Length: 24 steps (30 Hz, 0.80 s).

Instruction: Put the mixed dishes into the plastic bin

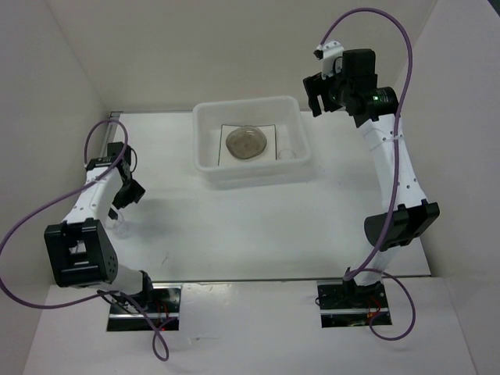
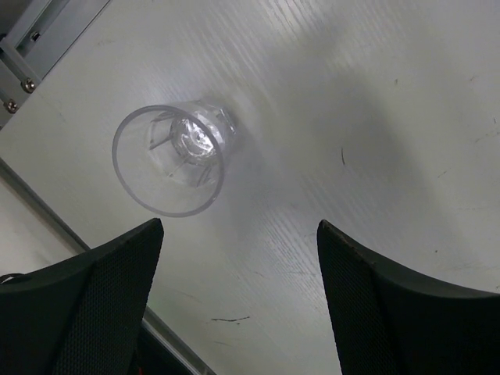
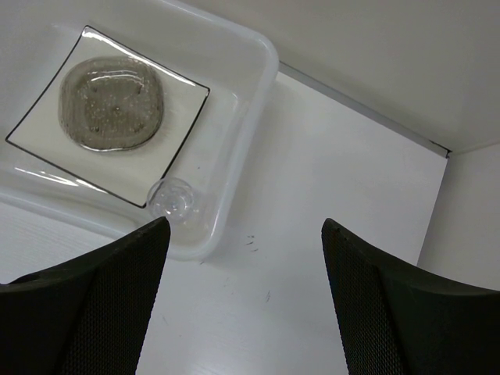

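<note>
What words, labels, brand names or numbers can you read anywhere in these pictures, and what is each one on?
None: no readable text in any view. The plastic bin, square plate, greyish dish, clear cup on the table, clear cup in the bin, left gripper, right gripper and table bear no print.

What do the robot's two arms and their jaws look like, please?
Both the left arm and right arm have white links, boxy black joint housings and a looping purple cable. The jaws are black with finely textured inner faces. A small green light glows on the right arm.
</note>
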Available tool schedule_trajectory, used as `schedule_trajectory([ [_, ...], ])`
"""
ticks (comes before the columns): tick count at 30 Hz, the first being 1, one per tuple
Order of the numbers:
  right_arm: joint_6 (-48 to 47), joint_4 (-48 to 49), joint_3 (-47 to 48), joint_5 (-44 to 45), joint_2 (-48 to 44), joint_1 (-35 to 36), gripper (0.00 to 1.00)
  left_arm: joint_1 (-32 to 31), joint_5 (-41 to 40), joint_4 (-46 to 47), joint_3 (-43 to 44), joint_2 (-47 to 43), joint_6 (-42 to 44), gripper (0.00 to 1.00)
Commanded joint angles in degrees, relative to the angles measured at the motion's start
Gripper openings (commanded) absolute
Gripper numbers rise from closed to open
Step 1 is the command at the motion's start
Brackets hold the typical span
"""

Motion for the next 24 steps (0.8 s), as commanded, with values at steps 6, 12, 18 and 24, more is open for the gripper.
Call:
schedule_trajectory([
  [6,-0.3,1.2,-0.3,1.2,-2.7,0.3,0.83,2.5,2.5,5.3,-1.0,4.7,4.1,0.85],
  [12,-0.9,1.2,-0.8,1.8,-2.7,0.3,0.83,2.5,3.6,7.0,-1.6,7.8,4.6,0.76],
  [18,-1.4,1.2,-1.4,2.3,-3.2,0.3,0.84,2.5,3.6,7.0,-1.6,9.9,4.6,0.46],
  [24,-1.4,1.7,-1.9,2.8,-3.8,0.3,0.84,2.5,3.6,7.0,-1.6,9.9,5.2,0.13],
])
